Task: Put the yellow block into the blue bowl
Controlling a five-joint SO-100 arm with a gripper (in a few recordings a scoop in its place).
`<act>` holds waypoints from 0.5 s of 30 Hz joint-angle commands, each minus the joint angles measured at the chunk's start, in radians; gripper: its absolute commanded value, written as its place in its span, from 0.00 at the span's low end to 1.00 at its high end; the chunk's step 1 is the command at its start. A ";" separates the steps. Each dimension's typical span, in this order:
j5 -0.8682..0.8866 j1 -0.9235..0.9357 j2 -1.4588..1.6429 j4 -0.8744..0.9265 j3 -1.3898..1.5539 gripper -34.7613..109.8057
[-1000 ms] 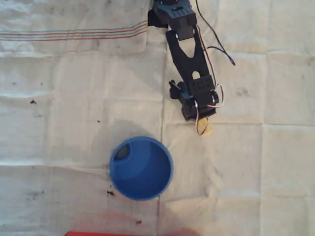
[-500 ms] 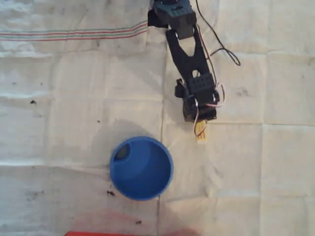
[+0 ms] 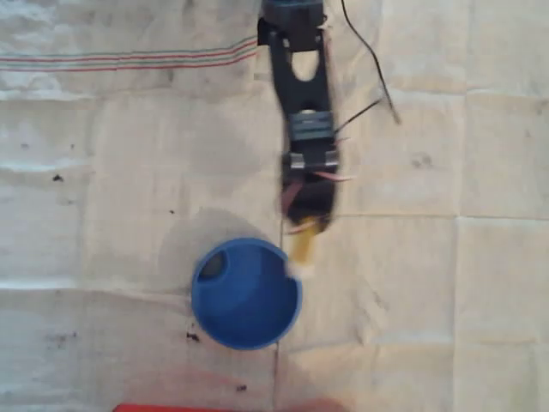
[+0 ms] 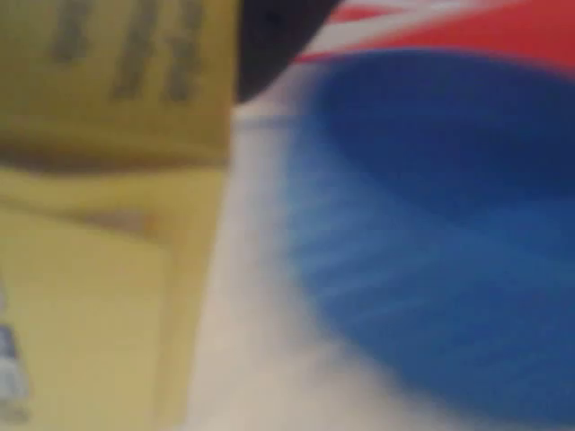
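Yellow block: we see the yellow block (image 3: pixel 302 245) sticking out below the gripper (image 3: pixel 306 225) in the overhead view, its far end blurred and just at the right rim of the blue bowl (image 3: pixel 246 293); in the wrist view it fills the left side (image 4: pixel 99 269), close to the lens.
Gripper: it appears to be pinching the block at its upper end, though blur hides the fingertips.
Blue bowl: it sits ahead and to the left of the gripper in the overhead view, upright, mouth open.
Step in hand: we judge this to be the carry toward the bowl.
Doing it well: we would bring the block's free end fully past the rim and over the middle before letting go, keeping it high enough not to knock the bowl.
Cloth: a creased white cloth (image 3: pixel 446 283) lies under everything.
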 commanded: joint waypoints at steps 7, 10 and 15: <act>0.095 0.095 0.049 -0.272 -0.083 0.24; 0.146 0.095 0.011 -0.339 -0.083 0.24; 0.198 0.095 -0.049 -0.420 -0.083 0.24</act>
